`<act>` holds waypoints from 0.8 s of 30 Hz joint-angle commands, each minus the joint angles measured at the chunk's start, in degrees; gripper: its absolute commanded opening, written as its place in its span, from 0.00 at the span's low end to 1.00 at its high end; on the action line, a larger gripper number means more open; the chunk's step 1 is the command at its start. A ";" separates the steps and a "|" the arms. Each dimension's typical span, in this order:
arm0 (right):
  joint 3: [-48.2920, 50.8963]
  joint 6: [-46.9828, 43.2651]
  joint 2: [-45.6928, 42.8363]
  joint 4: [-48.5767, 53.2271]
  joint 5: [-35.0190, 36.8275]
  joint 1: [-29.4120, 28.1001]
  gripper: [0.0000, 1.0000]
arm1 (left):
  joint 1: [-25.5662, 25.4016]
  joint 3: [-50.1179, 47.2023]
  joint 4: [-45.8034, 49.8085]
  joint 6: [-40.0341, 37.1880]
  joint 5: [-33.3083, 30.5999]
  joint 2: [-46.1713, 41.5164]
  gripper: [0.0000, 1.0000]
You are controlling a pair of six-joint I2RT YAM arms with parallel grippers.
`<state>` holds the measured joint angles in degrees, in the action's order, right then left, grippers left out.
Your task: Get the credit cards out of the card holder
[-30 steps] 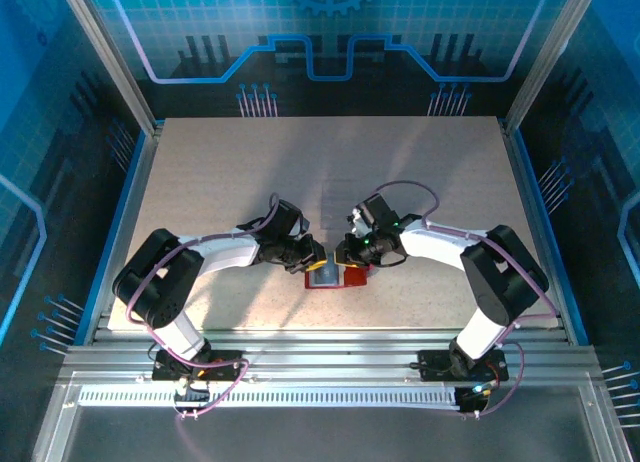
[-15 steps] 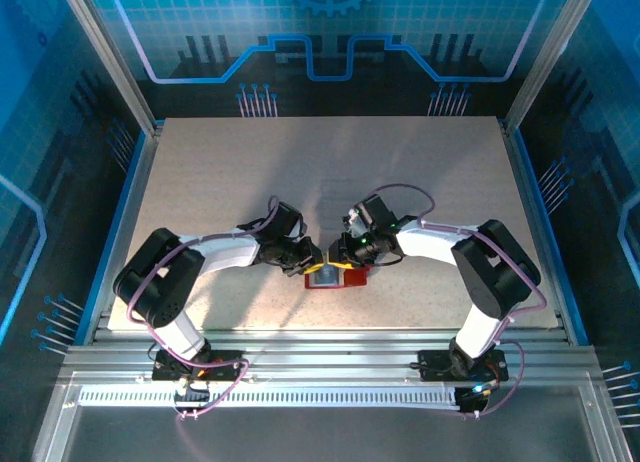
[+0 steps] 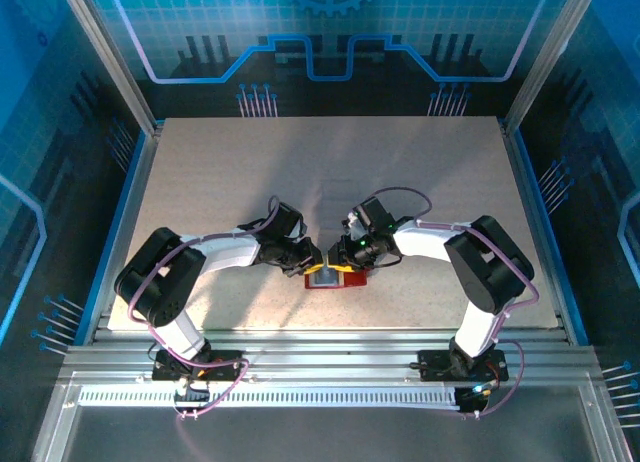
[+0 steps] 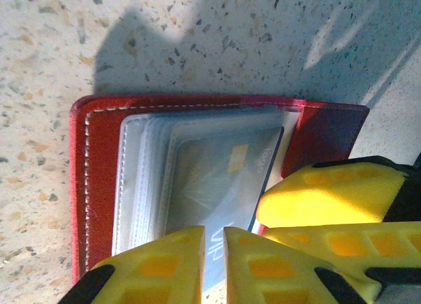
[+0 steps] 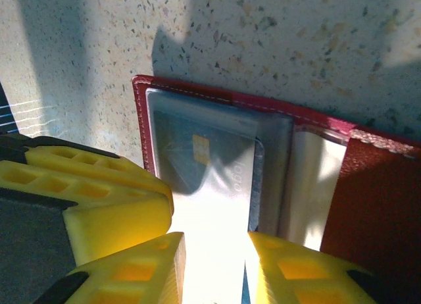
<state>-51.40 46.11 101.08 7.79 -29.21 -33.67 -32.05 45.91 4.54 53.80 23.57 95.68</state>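
Observation:
The red card holder lies open on the table between the two arms, with both grippers down on it. Its clear pockets hold a blue-grey credit card with a gold chip. My left gripper sits over the near edge of the pockets. Its jaws are almost together, and only a thin strip of card shows in the slit. My right gripper stands open above the same card, a finger over each side of it. In that view the holder's red cover lies to the right.
The left gripper's yellow fingers crowd the right wrist view, and the right gripper's fingers crowd the left one. Bare speckled tabletop stretches behind the holder. Blue side rails line the table edges.
The right gripper's jaws have spread wider over the card, and the right arm has drawn in slightly leftward. The left gripper and the card holder have stayed put.

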 commanded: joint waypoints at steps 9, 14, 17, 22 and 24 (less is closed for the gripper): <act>0.51 -1.81 -0.38 3.97 2.76 0.56 0.32 | 0.06 0.16 1.63 -1.18 -0.90 0.21 0.16; 0.11 -2.16 -1.74 5.12 3.39 0.63 0.32 | 0.06 0.33 1.70 -1.23 -0.87 0.05 0.16; -0.06 -2.01 -2.67 5.13 3.46 0.63 0.32 | 0.06 0.55 2.05 -1.35 -0.98 -0.29 0.16; -0.28 -1.81 -4.21 5.74 3.65 0.72 0.32 | 0.06 1.78 5.32 -2.95 -2.62 -1.67 0.16; -0.20 -1.81 -4.59 5.91 3.74 0.97 0.31 | 0.08 2.47 6.59 -3.64 -3.14 -2.06 0.16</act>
<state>-51.40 44.95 98.19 11.90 -25.93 -33.63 -32.05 46.41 7.44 52.47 22.02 95.53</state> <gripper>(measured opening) 0.314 0.160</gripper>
